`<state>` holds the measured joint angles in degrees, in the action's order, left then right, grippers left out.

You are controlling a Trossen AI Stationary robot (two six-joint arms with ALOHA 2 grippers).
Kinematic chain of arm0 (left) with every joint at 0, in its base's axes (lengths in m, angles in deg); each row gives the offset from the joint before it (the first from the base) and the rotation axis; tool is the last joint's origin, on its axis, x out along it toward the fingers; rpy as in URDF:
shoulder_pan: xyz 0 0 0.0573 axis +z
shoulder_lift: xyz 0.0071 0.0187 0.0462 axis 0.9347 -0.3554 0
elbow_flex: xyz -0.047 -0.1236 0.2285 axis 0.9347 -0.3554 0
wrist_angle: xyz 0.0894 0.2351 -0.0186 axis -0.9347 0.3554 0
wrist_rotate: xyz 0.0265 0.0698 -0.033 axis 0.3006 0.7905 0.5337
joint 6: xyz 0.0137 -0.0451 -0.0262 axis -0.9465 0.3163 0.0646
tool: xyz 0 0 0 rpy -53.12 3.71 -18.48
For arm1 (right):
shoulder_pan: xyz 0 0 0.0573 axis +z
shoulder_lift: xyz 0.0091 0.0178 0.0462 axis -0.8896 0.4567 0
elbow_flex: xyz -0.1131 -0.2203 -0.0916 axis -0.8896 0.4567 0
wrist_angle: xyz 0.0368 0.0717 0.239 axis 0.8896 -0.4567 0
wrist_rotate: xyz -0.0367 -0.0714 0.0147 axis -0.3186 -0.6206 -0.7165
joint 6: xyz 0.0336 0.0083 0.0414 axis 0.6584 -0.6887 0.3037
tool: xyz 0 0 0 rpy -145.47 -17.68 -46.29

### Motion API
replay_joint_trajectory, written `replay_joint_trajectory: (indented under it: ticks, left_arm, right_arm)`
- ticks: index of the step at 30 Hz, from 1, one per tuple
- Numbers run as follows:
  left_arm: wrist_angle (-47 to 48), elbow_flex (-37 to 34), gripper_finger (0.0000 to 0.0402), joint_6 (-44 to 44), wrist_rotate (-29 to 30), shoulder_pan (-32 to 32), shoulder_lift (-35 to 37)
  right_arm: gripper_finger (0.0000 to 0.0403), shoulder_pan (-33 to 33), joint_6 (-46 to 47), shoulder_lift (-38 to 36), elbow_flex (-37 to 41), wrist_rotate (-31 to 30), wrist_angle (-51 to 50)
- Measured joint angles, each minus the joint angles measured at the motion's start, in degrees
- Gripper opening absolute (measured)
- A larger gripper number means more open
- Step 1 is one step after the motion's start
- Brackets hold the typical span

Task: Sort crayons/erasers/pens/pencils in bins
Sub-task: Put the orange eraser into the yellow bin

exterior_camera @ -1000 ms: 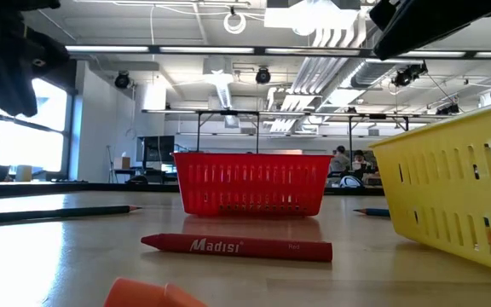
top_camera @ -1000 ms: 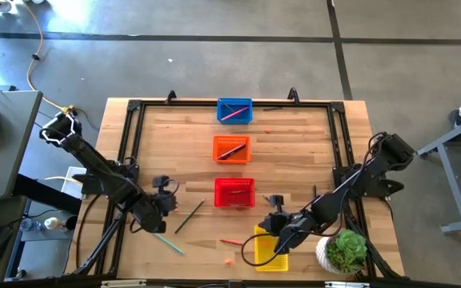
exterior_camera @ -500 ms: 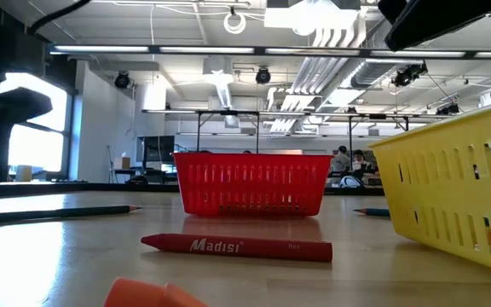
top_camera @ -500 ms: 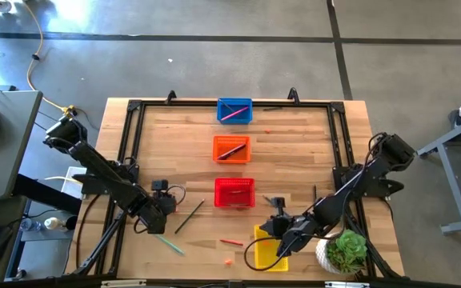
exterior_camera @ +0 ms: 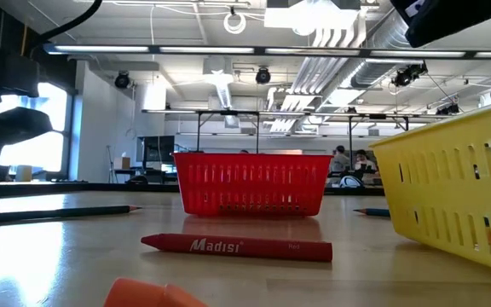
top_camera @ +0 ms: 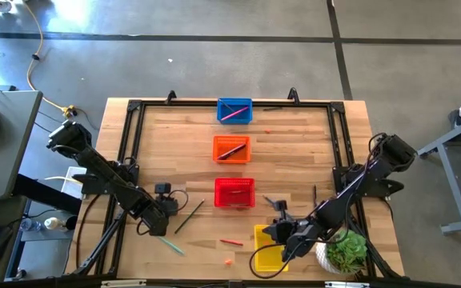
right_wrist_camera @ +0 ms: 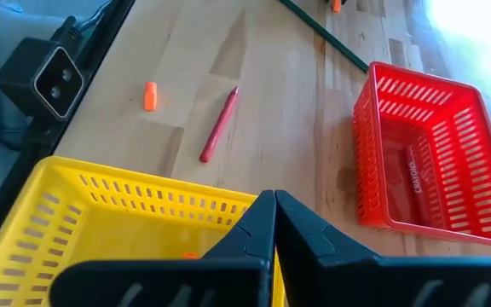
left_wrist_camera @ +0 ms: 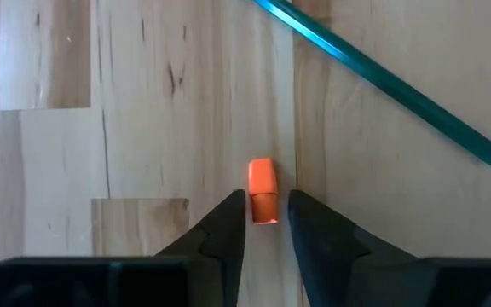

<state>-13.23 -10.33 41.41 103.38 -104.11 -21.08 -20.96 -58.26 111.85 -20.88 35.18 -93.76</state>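
1. A small orange eraser [left_wrist_camera: 262,189] lies on the wooden table [top_camera: 294,160], on the left arm's side of the red bin [top_camera: 234,193] and well apart from it.
2. The left gripper [left_wrist_camera: 266,217] is down over this eraser; its jaws stand apart with the eraser's near end between the fingertips [left_wrist_camera: 230,215]. Whether the pads press on it cannot be told.
3. A teal pencil [left_wrist_camera: 382,83] lies slanted on the boards near that eraser, not touching it.
4. A dark green pencil [top_camera: 189,216] lies between the left gripper and the red bin.
5. The red bin sits first in a row that runs away from the table's front edge: beyond it the orange bin [top_camera: 231,149], holding a dark stick, and beyond that the blue bin [top_camera: 234,110], holding a pink stick.
6. The red bin holds a red crayon [right_wrist_camera: 413,171].
7. The yellow bin [top_camera: 267,258] sits nearer the front edge than the red bin, toward the right arm's side.
8. The right gripper [right_wrist_camera: 274,223] hangs over the yellow bin's rim, its jaws together and holding nothing.
9. A loose red crayon [top_camera: 230,242] lies between the red bin and the front edge, just beside the yellow bin; a second orange eraser [top_camera: 228,260] lies nearer the edge.
10. A potted plant [top_camera: 344,252] stands at the table's corner, past the yellow bin from the red one.
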Motion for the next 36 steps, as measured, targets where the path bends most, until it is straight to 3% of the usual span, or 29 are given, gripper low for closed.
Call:
replay_joint_trajectory:
  ticks: [8,12,16,24,31,36]
  left_arm:
    - [-3.5,-0.2,0.0008,-1.2,-1.6,0.0,0.3]
    - [-9.2,-0.2,0.0005,-4.2,-3.5,0.0,0.8]
    - [-20.5,-0.1,0.0002,-11.4,-6.2,1.9,1.0]
    - [-43.9,-0.1,0.0001,-21.0,-15.2,9.8,0.4]
    - [-58.2,-0.1,0.0001,-18.4,-22.2,14.6,-4.5]
    - [-65.4,0.4,0.0,-15.7,-24.3,16.3,-10.0]
  right_arm:
    - [0.0,-0.2,0.4,0.0,0.0,0.0,-2.4]
    - [0.0,-0.7,-0.7,0.0,0.0,-0.1,-2.3]
    - [0.0,-2.6,-4.1,0.4,0.0,-1.7,2.1]
    - [0.0002,-6.6,-20.8,8.0,0.0,-1.6,16.7]
    - [0.0072,-6.7,-31.8,13.3,0.0,-8.4,28.1]
    - [0.0119,-7.0,-35.1,13.6,0.0,-8.5,31.5]
